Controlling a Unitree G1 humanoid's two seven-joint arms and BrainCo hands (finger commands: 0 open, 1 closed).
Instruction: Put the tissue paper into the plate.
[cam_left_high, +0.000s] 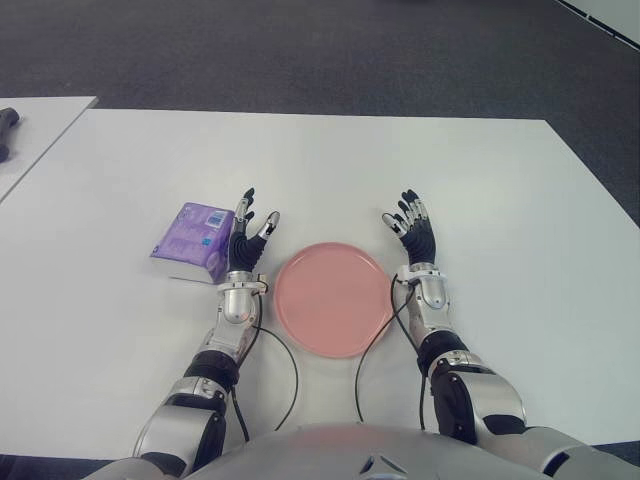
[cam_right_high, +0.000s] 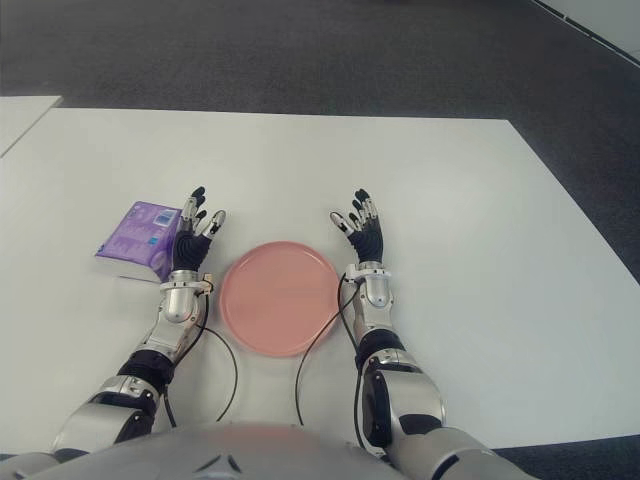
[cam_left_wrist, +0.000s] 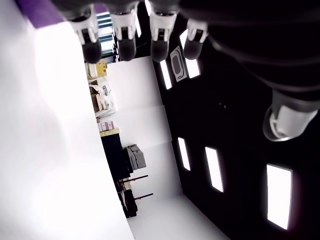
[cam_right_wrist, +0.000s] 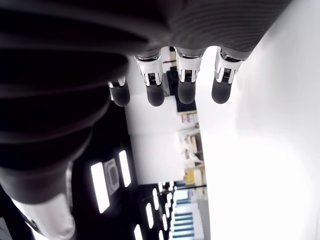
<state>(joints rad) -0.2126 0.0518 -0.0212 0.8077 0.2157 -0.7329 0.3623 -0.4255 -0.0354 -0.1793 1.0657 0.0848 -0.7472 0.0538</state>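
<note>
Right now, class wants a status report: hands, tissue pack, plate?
Left robot hand open beside tissue pack. Right robot hand open, idle. Pink plate between them, nothing blocking.

The purple tissue pack bears a printed label — too small to read.

White table: broad, bare top. Second white table: beside it on the left, carrying a dark object at the edge. Dark grey carpet floor beyond.
</note>
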